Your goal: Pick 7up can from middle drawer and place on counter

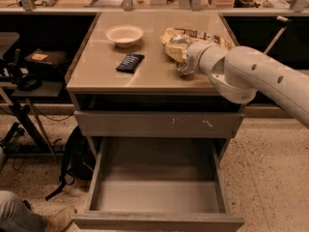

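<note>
- Gripper (pixel 187 65): at the end of the arm that reaches in low over the counter (pixel 154 76). The wrist hides its tip, so whether it is clamped on anything cannot be told.
- Can (pixel 181 72): a good part shows, shiny silver, right at the gripper's tip, resting on or just above the counter. It is no longer in the drawer.
- Handling (judged): a thin metal can is light if empty and noticeably heavier if full. Its wall is smooth and slippery and dents under a hard squeeze. The best hold is across the middle of the body, well below the lid.
- Orientation: hard to be sure. What shows suggests the can is upright, with its long axis vertical and its lid up.
- Middle drawer (pixel 157 197): pulled open below the gripper, nearer the camera, with nothing in it.
- Snack bag (pixel 175 38): just behind the gripper, near enough to be nudged.
- Dark packet (pixel 130 62) and bowl (pixel 124 35): beyond the gripper's tip, well apart from it.
</note>
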